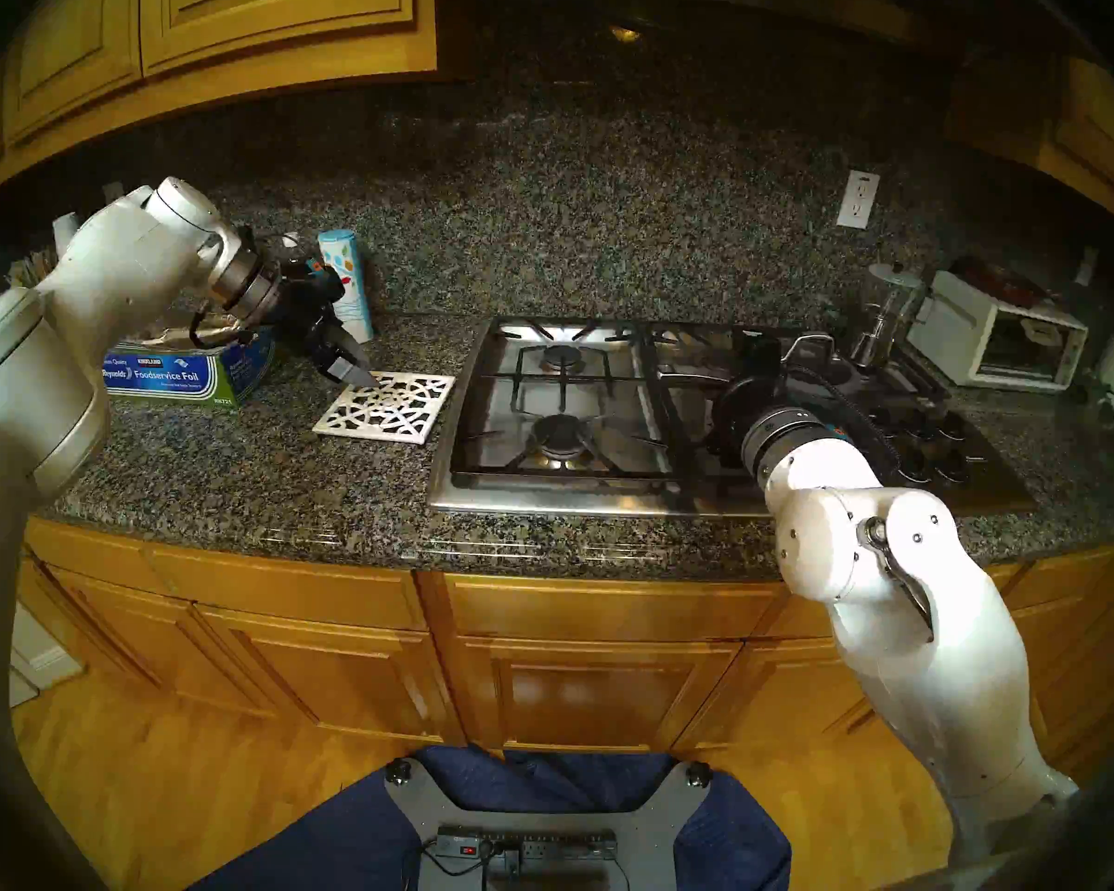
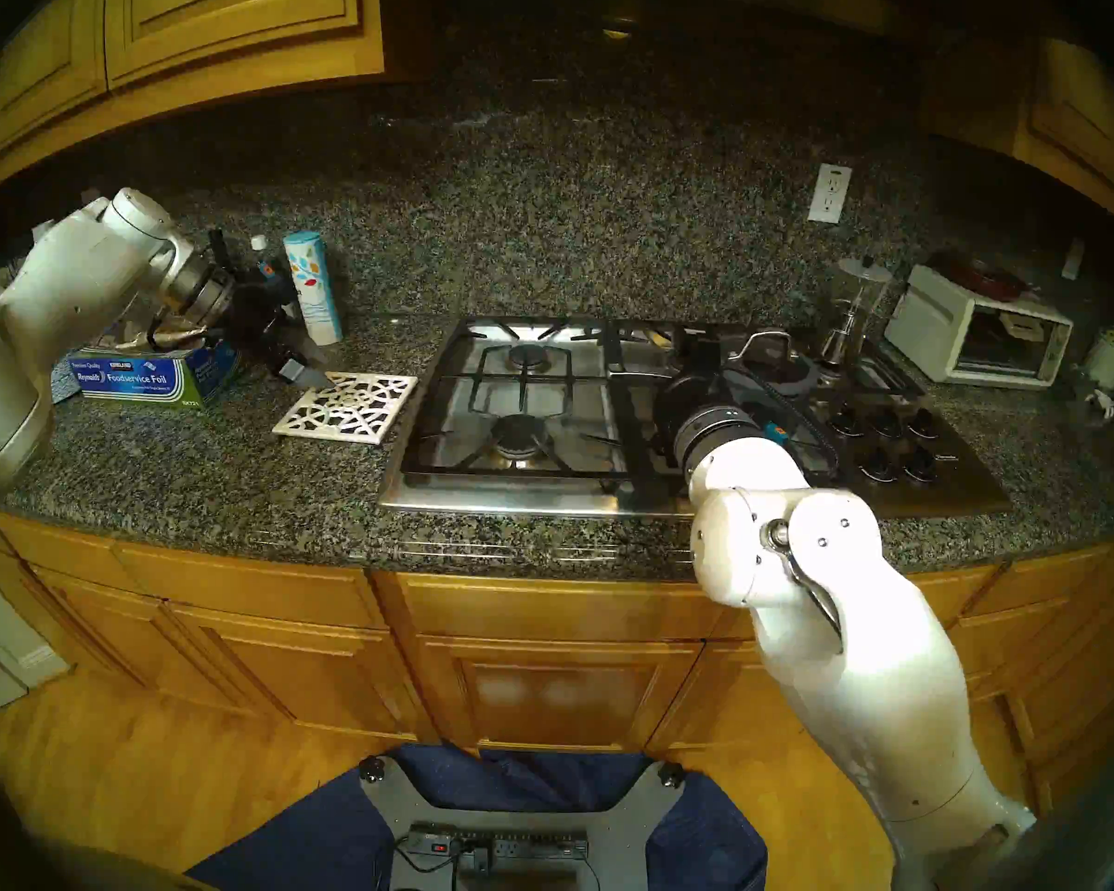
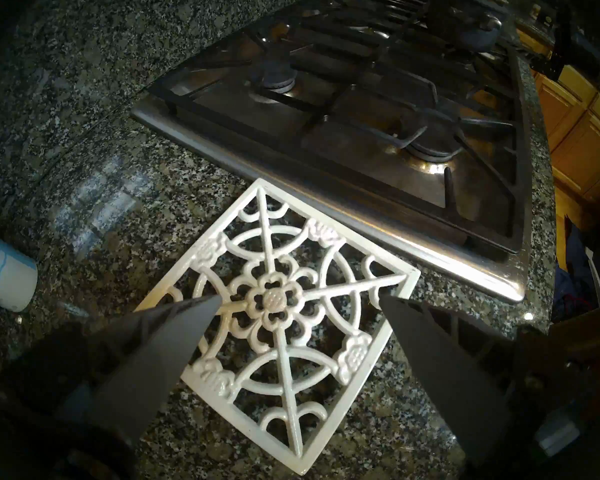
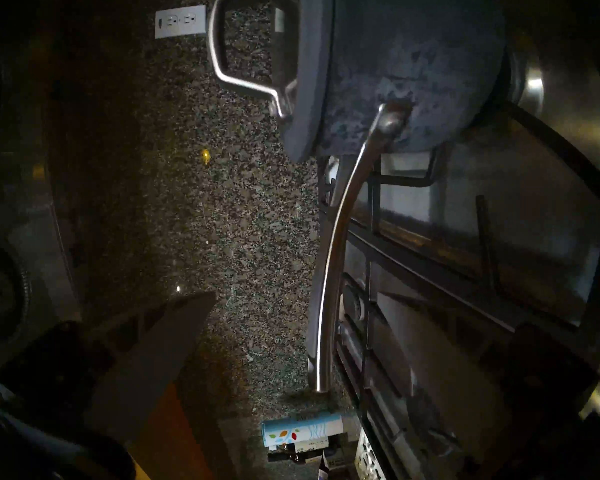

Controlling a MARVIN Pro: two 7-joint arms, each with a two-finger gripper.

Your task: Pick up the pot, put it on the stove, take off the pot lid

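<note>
Speckled granite, steel and white lattice

Blue-grey mottled saucepan [image 4: 413, 74] with dark grey lid rim [image 4: 309, 88]; white floral lattice trivet [image 3: 278, 316] (glossy); black-and-grey speckled granite worktop [image 1: 233, 472].

On the granite bench [image 2: 220, 484] lies a white trivet [image 2: 347, 400], just left of the stove [image 2: 606, 420]. The left gripper [image 2: 313, 375] hangs over the trivet's far left corner. The right arm [image 2: 754, 484] reaches over the stove and hides most of the pot [image 2: 792, 372]; the pot lid [image 2: 770, 353] with its steel loop shows behind the wrist. A foil box [image 2: 136, 375] lies at left.
</note>
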